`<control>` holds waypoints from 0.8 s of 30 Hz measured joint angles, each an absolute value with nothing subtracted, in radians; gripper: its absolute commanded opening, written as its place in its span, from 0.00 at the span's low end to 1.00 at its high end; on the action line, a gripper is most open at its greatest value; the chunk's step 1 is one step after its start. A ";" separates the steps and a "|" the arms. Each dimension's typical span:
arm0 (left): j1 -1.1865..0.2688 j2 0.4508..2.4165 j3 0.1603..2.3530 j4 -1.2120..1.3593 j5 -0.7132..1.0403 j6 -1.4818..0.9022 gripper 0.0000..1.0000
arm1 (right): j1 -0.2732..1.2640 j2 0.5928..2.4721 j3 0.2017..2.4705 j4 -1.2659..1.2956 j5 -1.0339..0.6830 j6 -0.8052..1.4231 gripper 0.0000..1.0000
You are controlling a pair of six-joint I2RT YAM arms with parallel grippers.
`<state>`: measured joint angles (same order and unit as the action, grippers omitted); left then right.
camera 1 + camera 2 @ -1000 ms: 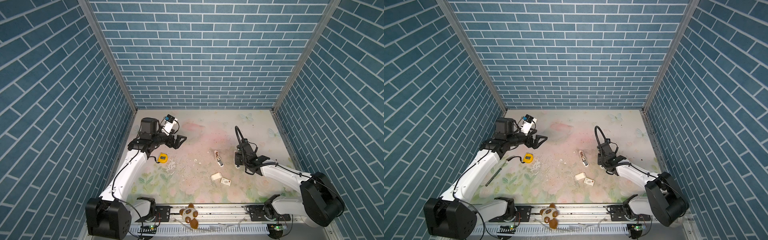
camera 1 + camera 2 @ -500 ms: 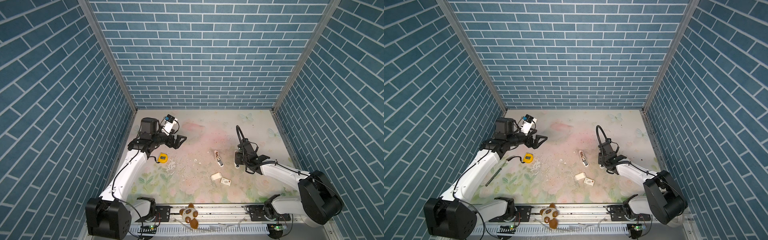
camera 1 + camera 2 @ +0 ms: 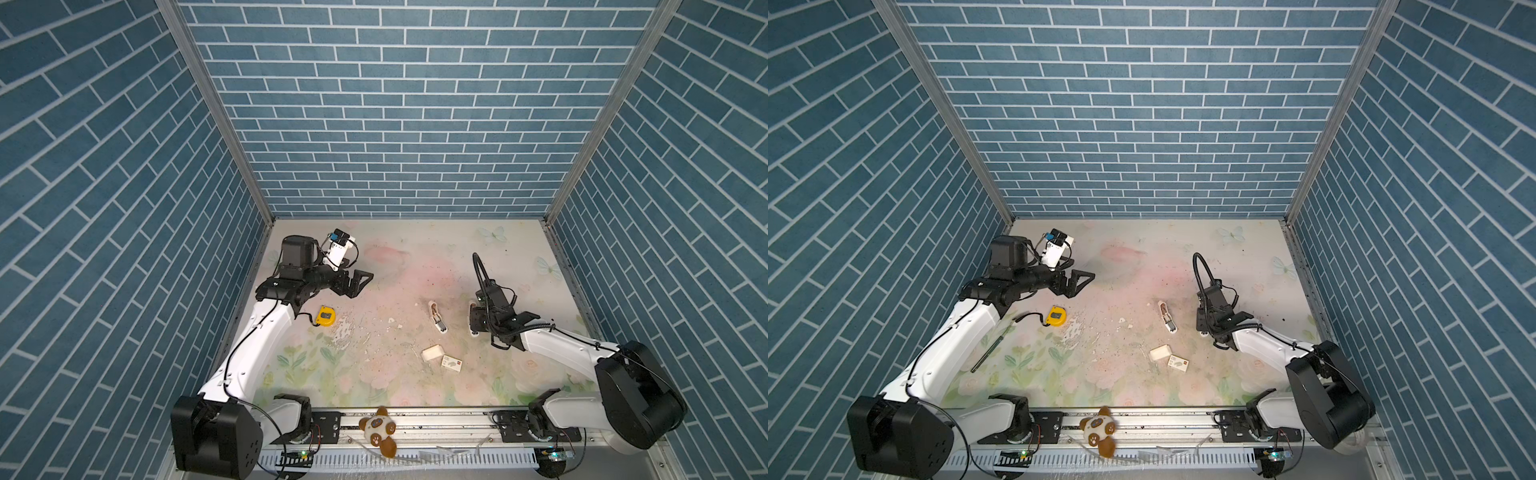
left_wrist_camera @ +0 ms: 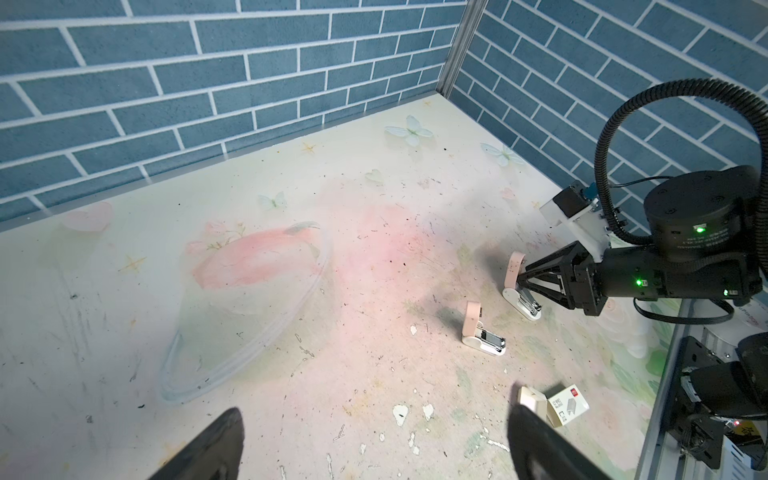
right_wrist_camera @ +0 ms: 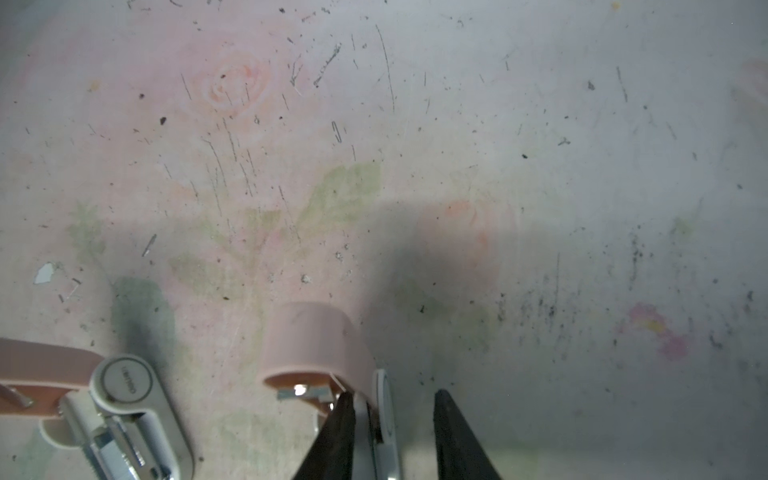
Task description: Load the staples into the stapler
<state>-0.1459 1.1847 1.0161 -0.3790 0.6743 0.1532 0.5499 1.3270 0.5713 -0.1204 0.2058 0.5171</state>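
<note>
- Step in hand, as I judge it: the right pincer (image 4: 518,284) is steadying the stapler (image 5: 316,343), right of the bench's middle, so a strip can go in
- Its jaws stand part-way closed at the stapler's hinge end; one finger (image 5: 338,432) lies against the body and a gap shows beside the other, so I cannot tell whether this is a firm hold
- To do it well, hold low on the base, leave the pink lid (image 4: 514,266) standing up, and keep the metal channel facing upward, since pressing on the lid would close the opening
- The staples' white tray (image 3: 432,353) and printed sleeve (image 3: 452,363) lie just beside each other toward the near edge, right of middle, well apart from both pincers; the strips themselves are too small to make out
- A second stapler (image 4: 483,338), also lid-up, stands near the first, on the side toward the bench's middle, and is best left undisturbed
- Right arm: it reaches in low from the near right corner, forearm almost flat over the bench, tips down at the stapler
- Left arm: the elbow is raised by the left edge and the left pincer (image 3: 358,281) hangs above the bench toward the far left corner, jaws spread wide and empty; it looks like the free one to fetch a strip, which is thin and may slip
</note>
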 measured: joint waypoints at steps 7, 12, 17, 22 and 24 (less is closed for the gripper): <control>-0.146 1.185 1.016 -0.376 0.674 0.153 1.00 | 0.550 1.324 0.560 -0.121 0.206 0.517 0.34; -0.146 1.185 1.016 -0.376 0.674 0.153 1.00 | 0.550 1.320 0.558 -0.124 0.205 0.517 0.33; -0.146 1.185 1.016 -0.376 0.674 0.153 1.00 | 0.550 1.314 0.558 -0.124 0.199 0.517 0.33; -0.146 1.184 1.016 -0.376 0.674 0.153 0.99 | 0.550 1.314 0.558 -0.128 0.190 0.517 0.33; -0.146 1.184 1.016 -0.376 0.674 0.153 0.99 | 0.550 1.314 0.558 -0.129 0.187 0.517 0.33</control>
